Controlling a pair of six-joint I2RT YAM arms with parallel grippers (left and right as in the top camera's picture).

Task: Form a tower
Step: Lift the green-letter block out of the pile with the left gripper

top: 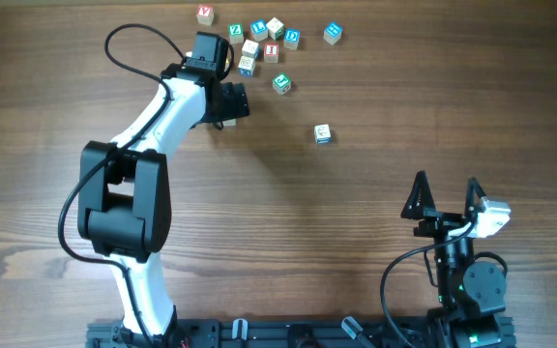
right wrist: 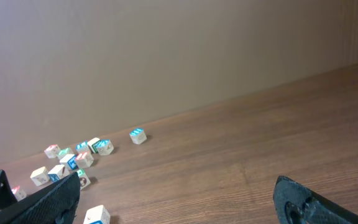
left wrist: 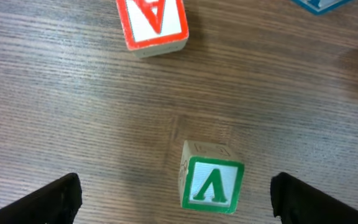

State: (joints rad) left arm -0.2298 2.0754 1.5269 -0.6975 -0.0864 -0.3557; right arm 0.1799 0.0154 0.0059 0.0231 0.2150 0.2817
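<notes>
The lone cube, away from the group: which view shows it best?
The overhead view: the lone cube is whole, with its top face plain to see. The right wrist view catches it small at its bottom edge. The left wrist view does not show it.

Brown wood-grain table (top: 307, 222), matte, long streaky grain. Plain tan wall (right wrist: 166, 50) rising behind far edge. Soft even light, faint shadows.
</notes>
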